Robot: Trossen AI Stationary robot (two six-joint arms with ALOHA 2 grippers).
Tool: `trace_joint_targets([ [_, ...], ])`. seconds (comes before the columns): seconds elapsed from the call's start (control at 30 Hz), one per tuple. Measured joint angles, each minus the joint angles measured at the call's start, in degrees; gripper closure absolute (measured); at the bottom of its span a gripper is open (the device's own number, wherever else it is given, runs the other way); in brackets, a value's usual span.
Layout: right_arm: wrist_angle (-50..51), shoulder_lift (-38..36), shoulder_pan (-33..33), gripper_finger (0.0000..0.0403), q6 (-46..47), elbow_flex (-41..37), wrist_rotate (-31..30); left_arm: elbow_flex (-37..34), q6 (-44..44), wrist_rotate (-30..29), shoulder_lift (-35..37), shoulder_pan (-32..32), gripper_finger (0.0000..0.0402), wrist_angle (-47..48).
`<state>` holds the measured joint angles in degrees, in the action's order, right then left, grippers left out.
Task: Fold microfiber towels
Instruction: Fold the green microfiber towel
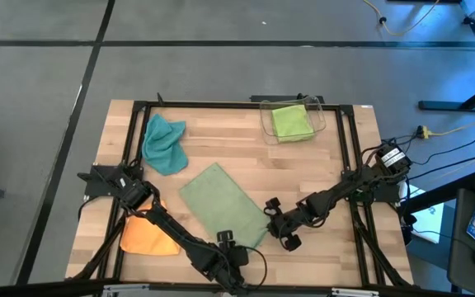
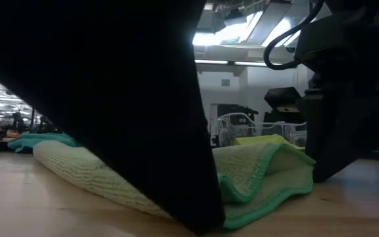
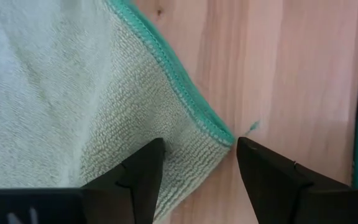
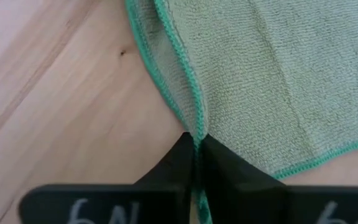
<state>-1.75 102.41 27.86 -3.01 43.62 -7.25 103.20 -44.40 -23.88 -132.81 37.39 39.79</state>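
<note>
The pale sage green towel lies folded in the table's middle. My right gripper is shut on its right corner. My left gripper is open at the towel's near corner, with one finger over the cloth and the other on bare wood. In the low view the left arm hides much of the towel. The teal towel lies far left, and the orange towel lies near left. The lime green towel rests in the clear bin. My right gripper pinches the towel's teal-hemmed edge between its two fingers, where two hemmed layers run together. The fingers slant down from the table's right side. The pinched corner stands a little above the table, and the rest of the cloth lies flat. My left gripper: I cannot tell whether its fingers touch the cloth.
The clear plastic bin stands at the far edge, right of middle. A black frame runs along the table's left, far and right sides. Bare wood shows near right.
</note>
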Motion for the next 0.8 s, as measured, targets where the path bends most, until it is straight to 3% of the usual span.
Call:
trace_joint_targets([
  [0.13, -0.23, 0.0, 0.0, 0.0393, 0.02, -0.04, 0.02, 0.0, -0.3, -1.09, 0.0, 0.0, 0.0213, 0.0],
  [0.23, -0.32, 0.0, -0.02, 0.039, 0.0, -0.07, 0.06, 0.0, -1.37, -1.09, 0.0, -0.04, 0.0243, 0.03],
  [0.5, -0.51, 0.0, -0.02, 0.0396, 0.21, -0.11, 0.43, 0.0, -3.27, -0.95, 0.0, -0.15, 0.0384, 0.26],
  [0.8, 0.31, -0.9, -0.01, 0.0396, 1.31, 0.33, 0.76, 0.0, -3.54, -3.04, 0.19, -0.13, 0.04, 0.21],
])
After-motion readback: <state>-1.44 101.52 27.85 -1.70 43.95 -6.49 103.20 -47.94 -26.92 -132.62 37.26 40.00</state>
